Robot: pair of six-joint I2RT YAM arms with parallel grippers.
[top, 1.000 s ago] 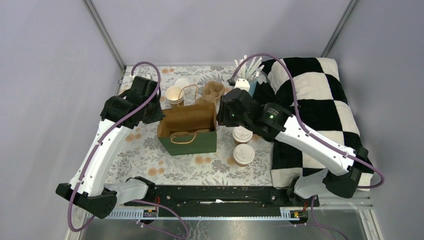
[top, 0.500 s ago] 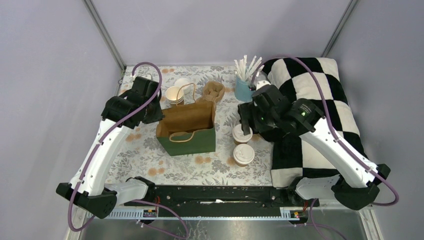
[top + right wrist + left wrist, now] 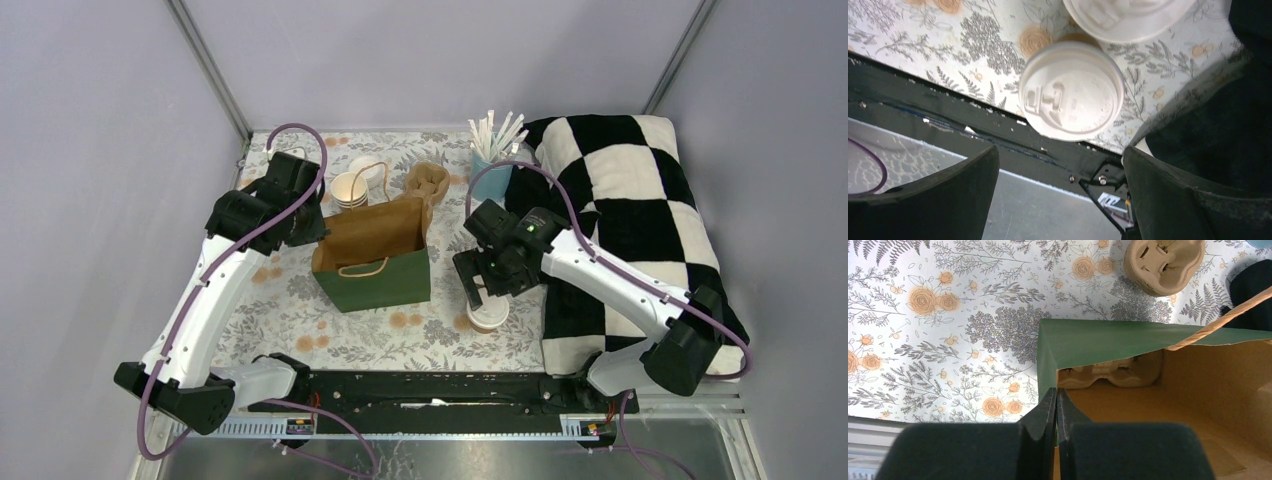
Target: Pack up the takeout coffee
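Two cups: both lidded and upright on the floral cloth (image 3: 300, 310), to the right of the green paper bag (image 3: 385, 285); near cup (image 3: 487, 314) by the table's front edge; far cup (image 3: 1128, 12) just behind it; we cannot tell whether the lids touch
Right gripper (image 3: 1060, 160): fingers spread wide, holding nothing; it hangs over the two cups
Left gripper (image 3: 1055, 407): fingers pressed together, pinching the bag's green rim at its left corner
Bag: upright, mouth open, tan inside
Around: stack of open paper cups (image 3: 350, 190), pulp carrier (image 3: 428, 183) and blue cup of straws (image 3: 490, 170) behind the bag; checkered blanket (image 3: 640, 200) on the right, its edge just beside the cups
In the way: from above, the right gripper and wrist cover most of the far cup; only the near cup shows plainly there
Left wrist view alone: a second carrier (image 3: 1113, 374) lying inside the bag against its far wall; we cannot make it out from above
Right wrist view alone: both white lids at once; the moulded sip spout on the near lid; the black base rail (image 3: 973, 130) past the cloth's edge
Top view alone: both arms together, one at the bag, one at the cups, well apart
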